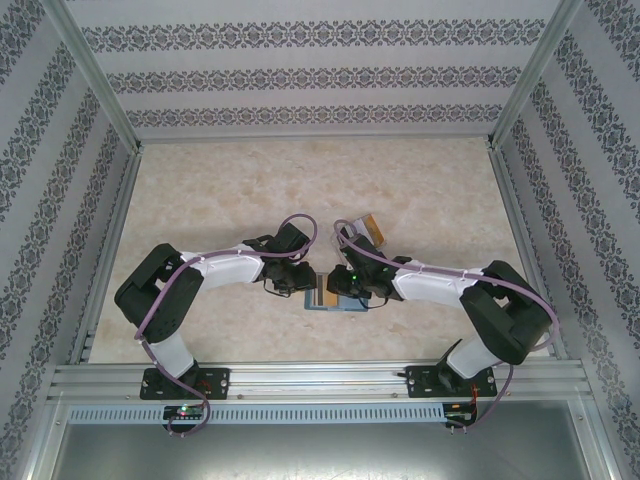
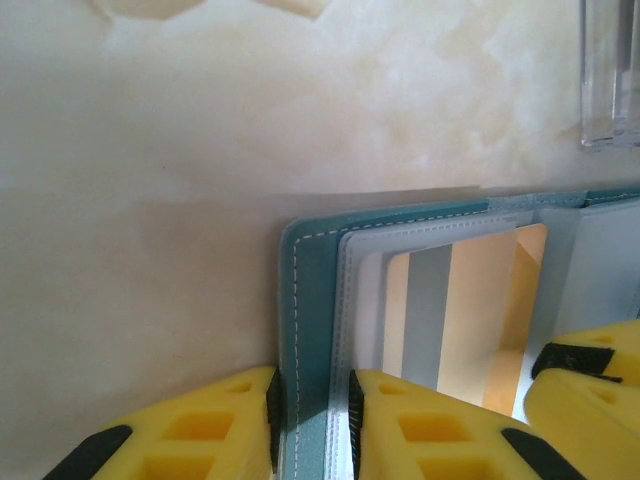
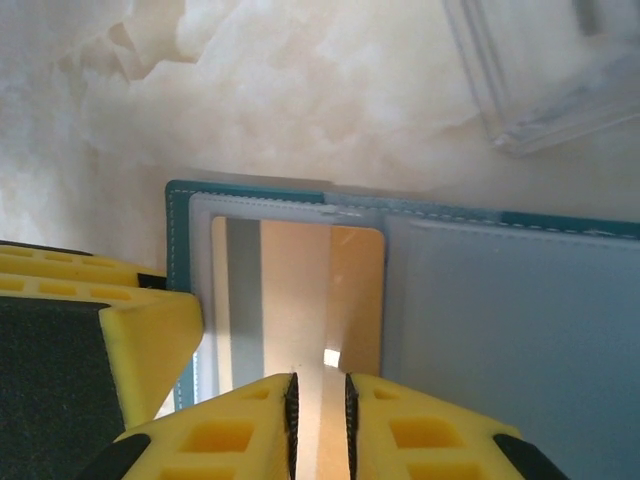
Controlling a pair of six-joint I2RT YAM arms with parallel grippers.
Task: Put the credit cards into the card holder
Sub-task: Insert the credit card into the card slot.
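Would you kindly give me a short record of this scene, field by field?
wallet: open, flat on the table
card: orange with a grey stripe, in a translucent wallet pocket
left gripper: part open, astride the wallet's teal edge
right gripper: part open over the card's near end
box: clear, on the table beyond the wallet

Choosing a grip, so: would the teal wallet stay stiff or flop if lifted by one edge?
Probably floppy: the wallet is thin, stitched, and lies folded open. Likely light, so it may slide on the smooth table; the left hand at its edge suggests that.
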